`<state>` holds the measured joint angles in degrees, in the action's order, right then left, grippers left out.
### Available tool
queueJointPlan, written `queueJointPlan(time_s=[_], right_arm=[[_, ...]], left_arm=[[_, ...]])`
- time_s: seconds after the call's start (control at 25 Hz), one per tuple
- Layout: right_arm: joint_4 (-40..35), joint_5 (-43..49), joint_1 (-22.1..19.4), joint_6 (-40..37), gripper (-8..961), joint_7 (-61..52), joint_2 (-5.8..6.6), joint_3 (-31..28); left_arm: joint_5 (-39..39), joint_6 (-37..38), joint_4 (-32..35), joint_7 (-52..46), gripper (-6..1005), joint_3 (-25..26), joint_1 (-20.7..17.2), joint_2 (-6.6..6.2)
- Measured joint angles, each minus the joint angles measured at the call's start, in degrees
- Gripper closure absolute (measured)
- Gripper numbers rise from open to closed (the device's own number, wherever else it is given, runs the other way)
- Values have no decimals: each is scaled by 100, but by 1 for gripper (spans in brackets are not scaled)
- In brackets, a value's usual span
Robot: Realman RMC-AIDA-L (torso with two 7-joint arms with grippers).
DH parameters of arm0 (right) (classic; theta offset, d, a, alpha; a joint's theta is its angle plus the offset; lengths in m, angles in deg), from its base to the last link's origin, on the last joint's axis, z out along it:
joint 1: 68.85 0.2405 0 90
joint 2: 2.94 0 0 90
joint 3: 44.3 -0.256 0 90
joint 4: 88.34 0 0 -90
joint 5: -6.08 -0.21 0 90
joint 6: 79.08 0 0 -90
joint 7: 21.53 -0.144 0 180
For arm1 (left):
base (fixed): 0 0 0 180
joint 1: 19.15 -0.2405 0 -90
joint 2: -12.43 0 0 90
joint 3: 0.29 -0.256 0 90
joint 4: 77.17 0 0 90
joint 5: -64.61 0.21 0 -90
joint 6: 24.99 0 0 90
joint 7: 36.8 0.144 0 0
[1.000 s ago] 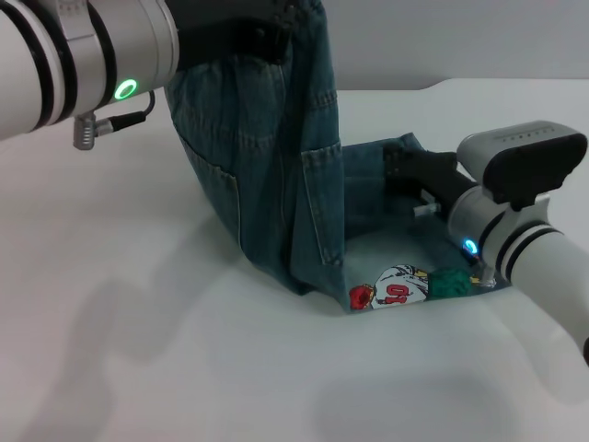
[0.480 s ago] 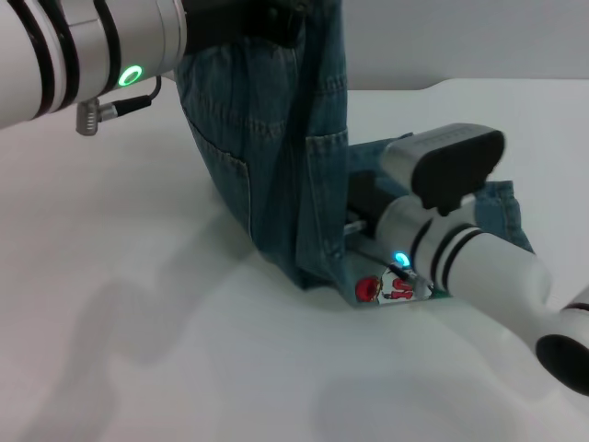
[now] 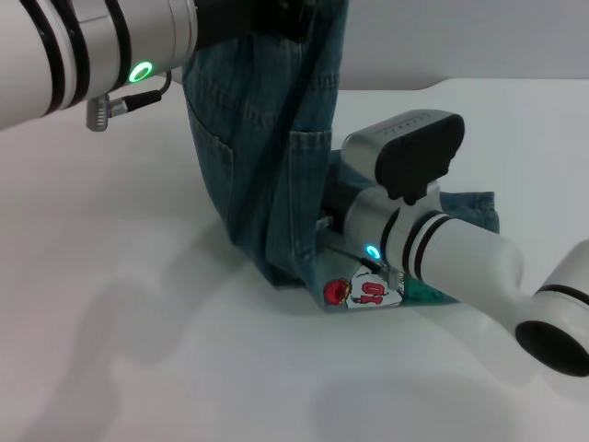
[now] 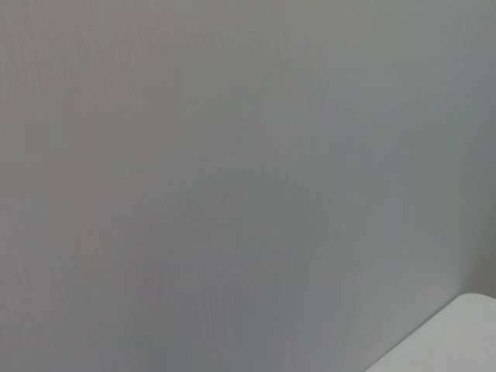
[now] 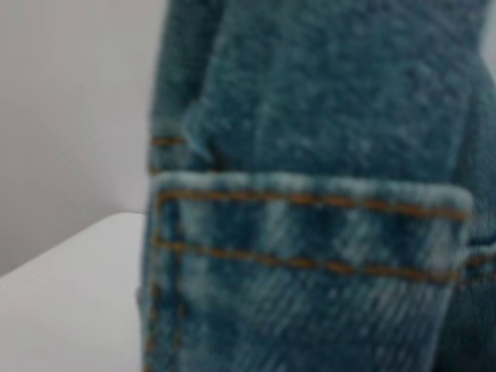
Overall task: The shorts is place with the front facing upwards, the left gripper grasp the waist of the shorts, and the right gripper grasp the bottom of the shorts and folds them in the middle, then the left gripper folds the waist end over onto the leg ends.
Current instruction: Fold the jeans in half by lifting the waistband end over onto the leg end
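Observation:
The blue denim shorts [image 3: 267,157] hang upright from my left gripper [image 3: 262,20], which is shut on the waist at the top edge of the head view. Their lower end lies folded on the white table [image 3: 138,350], showing a red and white printed patch [image 3: 363,293]. My right gripper [image 3: 333,204] is pressed against the hanging denim just above that flat end, with its tip hidden behind the fabric and its own wrist housing [image 3: 409,152]. The right wrist view is filled by a denim hem with orange stitching [image 5: 310,225]. Only a grey wall and a corner of the white table appear in the left wrist view.
The table's far edge [image 3: 515,85] runs behind the shorts, with a grey wall beyond it. A bit of green fabric [image 3: 425,293] peeks out beside the printed patch. My right forearm [image 3: 497,276] crosses the table's right side.
My right arm has swung left, from the flat leg end up against the hanging denim. The flat part and its patch have slid left. The left arm has shifted slightly right and up.

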<state>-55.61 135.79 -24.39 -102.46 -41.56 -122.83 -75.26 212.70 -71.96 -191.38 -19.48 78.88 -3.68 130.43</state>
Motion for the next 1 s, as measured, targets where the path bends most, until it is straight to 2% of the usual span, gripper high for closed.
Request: queueJointPlan(time_s=[0.28,0.44,0.6,0.76,1.0], right_arm=[[-775,30,-390,-756,953,83,8,-470],[-1392,20,-519,-1148,953,88,35,-780],[-1698,13,-738,-1479,953,90,89,-1157],[-2095,9,-894,-1739,954,94,128,-1568],[-2669,4,-1215,-2675,951,685,141,-2449]], left_arm=[[-7,69,58,58,950,-31,-33,-1],[-9,168,122,74,950,-111,-55,4],[-56,293,228,76,950,-212,-103,2],[-273,576,397,116,950,-454,-150,-3],[-854,1170,682,320,951,-945,-275,-3]])
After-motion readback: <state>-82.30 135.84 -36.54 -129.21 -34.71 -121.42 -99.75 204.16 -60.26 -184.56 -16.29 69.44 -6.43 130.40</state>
